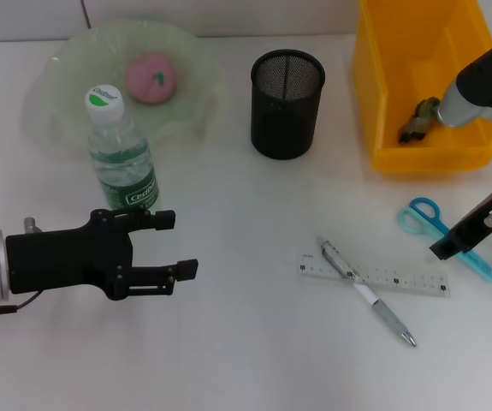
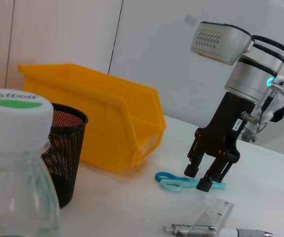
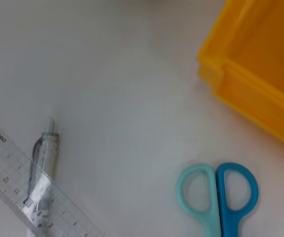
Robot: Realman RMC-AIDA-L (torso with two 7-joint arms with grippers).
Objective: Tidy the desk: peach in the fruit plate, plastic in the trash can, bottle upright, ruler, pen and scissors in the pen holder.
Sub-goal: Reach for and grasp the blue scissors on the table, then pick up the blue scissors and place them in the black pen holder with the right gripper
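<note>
White desk (image 1: 246, 360), pale wall (image 2: 156, 44) (plain)

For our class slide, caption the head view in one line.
Right gripper hovers open over scissors; ruler and pen await.

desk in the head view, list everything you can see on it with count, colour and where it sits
fruit plate: 1, pale green, far left
peach: 1, pink, in the fruit plate
bottle: 1, clear with white cap, upright in front of the plate
pen holder: 1, black mesh, far centre
trash can: 1, yellow bin, far right
plastic: 1, dark scrap, in the bin
ruler: 1, clear, near centre-right
pen: 1, silver, lying across the ruler
scissors: 1, blue and teal, right
left gripper: open, near the bottle
right gripper: open, over the scissors
</note>
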